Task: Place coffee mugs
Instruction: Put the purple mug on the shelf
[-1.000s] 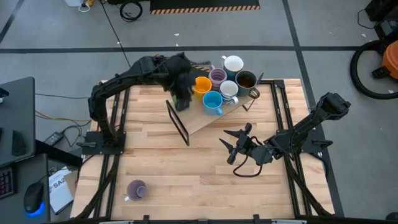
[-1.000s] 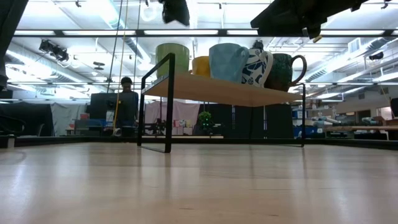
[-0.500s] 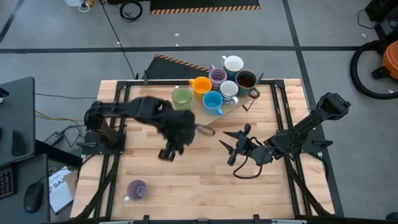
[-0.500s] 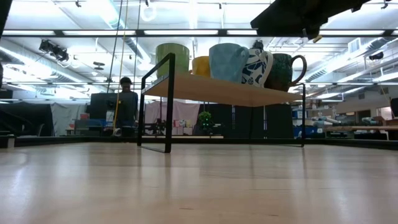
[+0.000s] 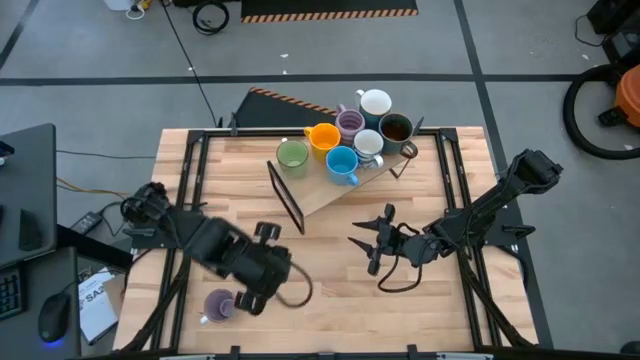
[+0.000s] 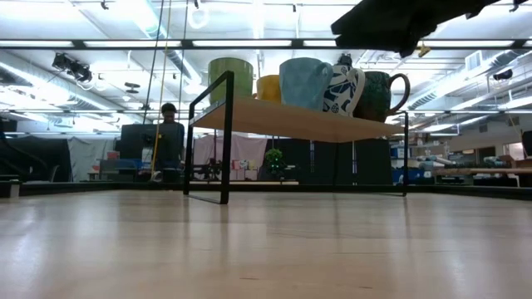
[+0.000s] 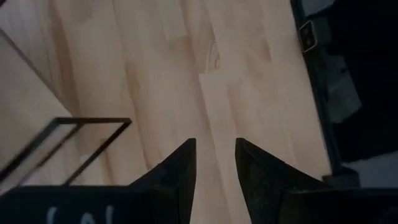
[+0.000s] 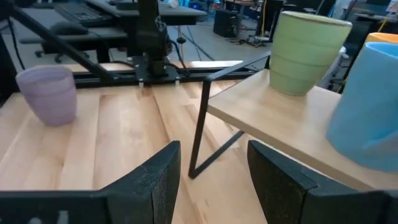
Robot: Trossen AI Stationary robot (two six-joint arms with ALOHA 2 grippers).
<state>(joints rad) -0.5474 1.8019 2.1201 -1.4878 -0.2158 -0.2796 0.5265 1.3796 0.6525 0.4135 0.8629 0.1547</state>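
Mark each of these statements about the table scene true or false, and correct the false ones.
1. A green mug stands on the wooden shelf. True.
2. The lilac mug near the table's front left corner lies on its side. False: it stands upright on the table.
3. The left gripper holds a mug. False: its fingers are apart with nothing between them, close beside the lilac mug.
4. The right gripper is over bare table, in front of the shelf. True.
5. The blue mug sits on the table below the shelf. False: it is on the shelf, beside the green mug.
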